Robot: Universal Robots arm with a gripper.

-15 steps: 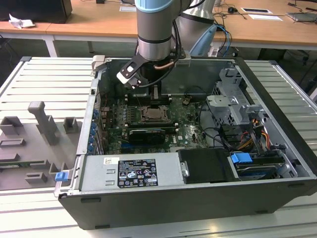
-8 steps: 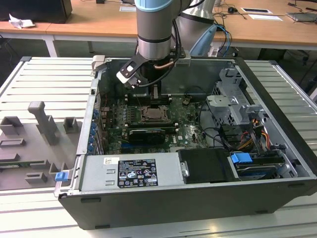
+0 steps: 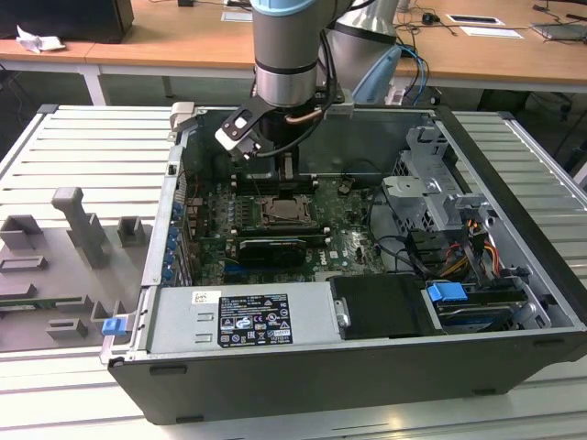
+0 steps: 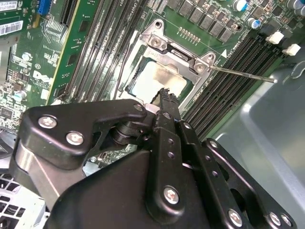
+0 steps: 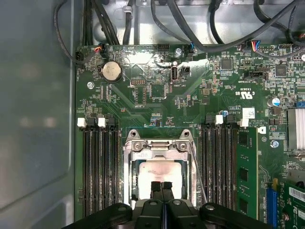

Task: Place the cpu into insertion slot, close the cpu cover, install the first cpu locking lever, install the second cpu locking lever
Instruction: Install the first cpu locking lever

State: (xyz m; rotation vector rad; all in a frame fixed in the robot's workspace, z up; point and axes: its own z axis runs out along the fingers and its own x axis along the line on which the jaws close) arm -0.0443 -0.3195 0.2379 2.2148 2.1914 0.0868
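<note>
Jaws: pressed shut, empty, tips just over the cpu [image 5: 159,171].
Position: cpu seated in insertion slot [image 5: 125,164], beneath lowered cpu cover [image 5: 157,146].
Handling: probably light, stiff, fragile; edges only.
Lever [image 4: 240,73]: thin springy rod beyond the tips, apparently unlatched.
Obstacles: memory slots [image 5: 100,167] flanking both sides; cables [image 5: 200,28] farther ahead.

Computer case [image 3: 367,376]: open, on the ribbed worktop [image 3: 83,137].
Power supply [image 3: 238,316]: inside the case's near wall.
Grey fixture blocks [image 3: 87,225]: worktop's edge, exterior view's left.
Coin battery [image 5: 111,71]: on the motherboard [image 5: 190,102].
</note>
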